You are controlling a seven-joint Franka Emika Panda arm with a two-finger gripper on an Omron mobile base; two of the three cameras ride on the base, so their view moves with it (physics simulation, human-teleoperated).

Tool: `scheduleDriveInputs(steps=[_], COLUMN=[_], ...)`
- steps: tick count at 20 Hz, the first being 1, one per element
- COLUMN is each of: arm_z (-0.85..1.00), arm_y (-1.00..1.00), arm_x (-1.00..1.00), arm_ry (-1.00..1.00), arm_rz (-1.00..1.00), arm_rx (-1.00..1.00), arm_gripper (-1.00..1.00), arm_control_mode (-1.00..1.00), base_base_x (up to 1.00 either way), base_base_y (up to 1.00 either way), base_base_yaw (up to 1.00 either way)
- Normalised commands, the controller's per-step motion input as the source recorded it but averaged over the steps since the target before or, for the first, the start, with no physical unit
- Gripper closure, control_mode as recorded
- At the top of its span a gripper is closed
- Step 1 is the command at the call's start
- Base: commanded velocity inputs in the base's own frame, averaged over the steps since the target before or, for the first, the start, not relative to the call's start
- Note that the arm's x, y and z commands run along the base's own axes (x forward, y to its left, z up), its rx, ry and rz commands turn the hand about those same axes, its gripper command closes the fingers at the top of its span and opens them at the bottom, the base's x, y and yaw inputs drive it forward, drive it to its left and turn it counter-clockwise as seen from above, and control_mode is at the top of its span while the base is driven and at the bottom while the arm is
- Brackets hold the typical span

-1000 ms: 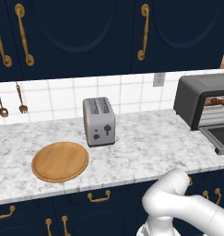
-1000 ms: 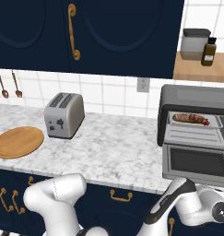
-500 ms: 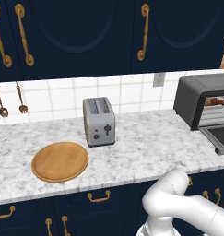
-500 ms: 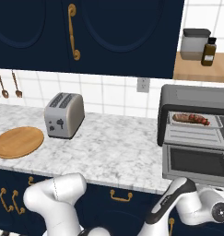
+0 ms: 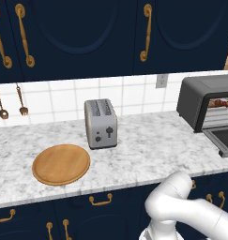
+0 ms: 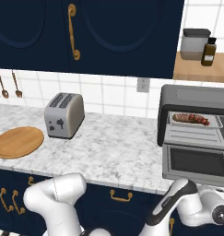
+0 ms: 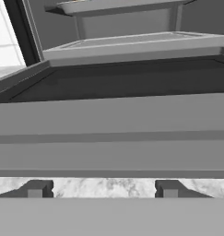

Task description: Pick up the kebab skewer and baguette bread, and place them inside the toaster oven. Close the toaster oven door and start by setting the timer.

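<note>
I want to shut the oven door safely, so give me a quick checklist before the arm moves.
1. Kebab skewer on the rack inside the toaster oven: ok.
2. Baguette bread inside: cannot tell.
3. Toaster oven door closed: not ok, it hangs open.
4. Pincer empty: ok, nothing between its tips.
5. Pincer facing the door's front edge: ok in the hand view.
6. Wooden plate and silver toaster away from the door: ok.

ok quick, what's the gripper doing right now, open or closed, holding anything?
Gripper: open, jaws set wide apart and holding nothing, just below the front edge of the lowered toaster oven door.
</note>
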Motion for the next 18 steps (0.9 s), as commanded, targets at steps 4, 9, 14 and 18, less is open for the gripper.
scheduleDriveInputs(steps=[4, 9, 14, 18], arm_z=[0.16, 0.32, 0.35, 0.37], arm_y=[0.0, 0.01, 0.02, 0.01], arm_x=[0.03, 0.14, 0.27, 0.31], arm_ry=[-0.13, -0.13, -0.12, -0.14], arm_rz=[0.0, 0.0, 0.0, 0.0], arm_rx=[0.0, 0.0, 0.0, 0.0], arm_gripper=[-1.0, -1.0, -1.0, -1.0], arm_control_mode=[-1.0, -1.0, -1.0, -1.0], base_base_x=[0.0, 0.0, 0.0, 0.0], base_base_y=[0.0, 0.0, 0.0, 0.0], base_base_yaw=[0.0, 0.0, 0.0, 0.0])
